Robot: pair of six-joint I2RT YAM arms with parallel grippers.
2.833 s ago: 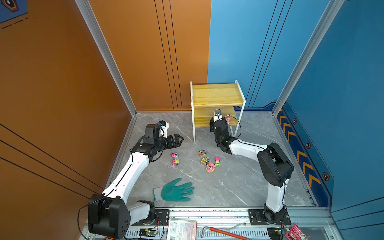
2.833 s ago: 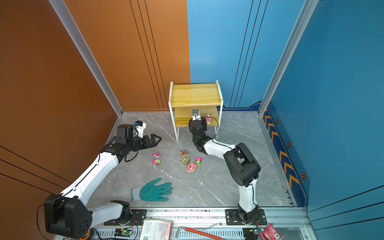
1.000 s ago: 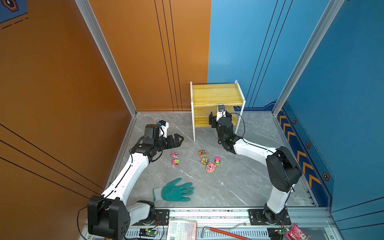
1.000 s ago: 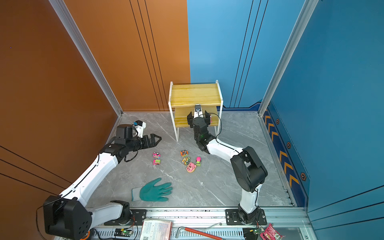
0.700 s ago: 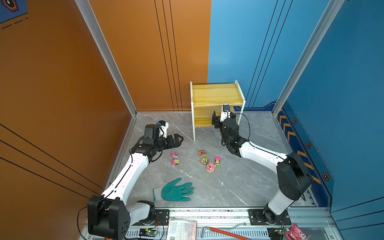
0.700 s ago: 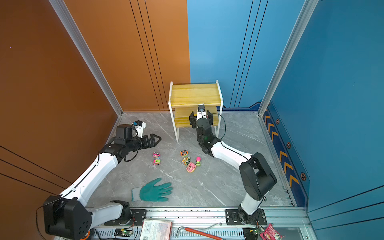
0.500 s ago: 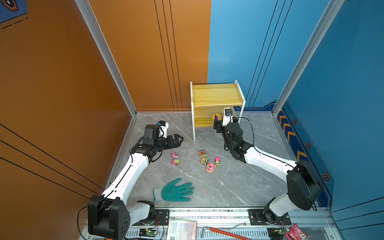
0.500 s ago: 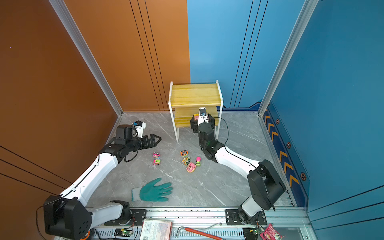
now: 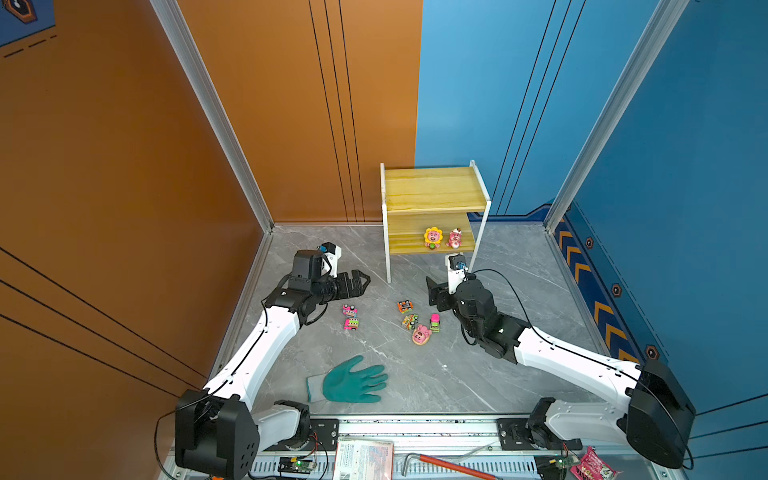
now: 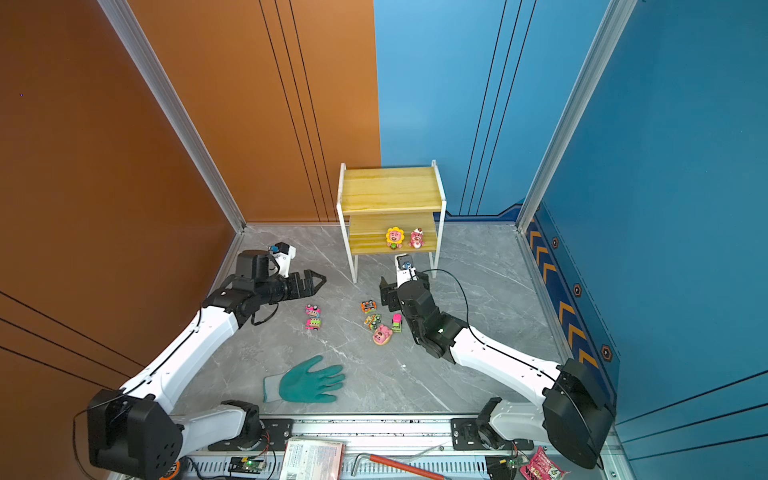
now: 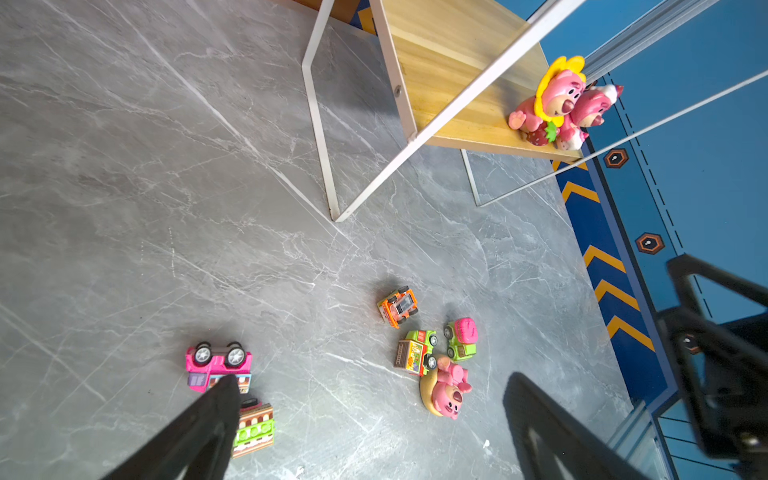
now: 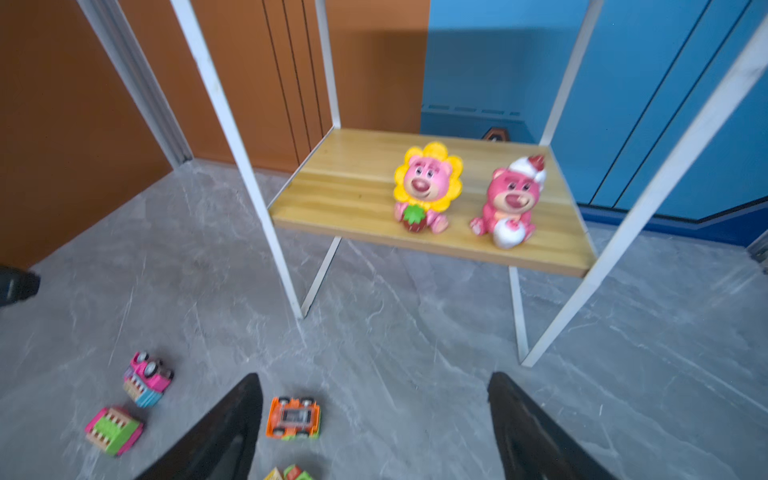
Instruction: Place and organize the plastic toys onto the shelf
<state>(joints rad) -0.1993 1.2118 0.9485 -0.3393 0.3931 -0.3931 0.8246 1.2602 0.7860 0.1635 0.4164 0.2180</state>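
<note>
left tool point(image 9: 363, 281) spread wide, empty, right tool point(image 12: 374, 376) likewise, booklet point(image 9: 363, 457) print too small to read

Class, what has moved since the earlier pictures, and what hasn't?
The right pincer drew back from the lower board of the shelf, open and empty, leaving the sunflower bear and cream-topped bear there. The left pincer, floor toys and glove stayed put.

A grey marbled floor point(image 9: 457, 382) lies between an orange wall point(image 9: 124, 166) on the left and a blue wall point(image 9: 706, 208) on the right; the back is half orange, half blue. Thin black lines cross the panels. Aluminium posts point(image 9: 209, 104) mark the corners. Orange chevrons point(image 9: 601, 308) run along the right skirting. Light is even
</note>
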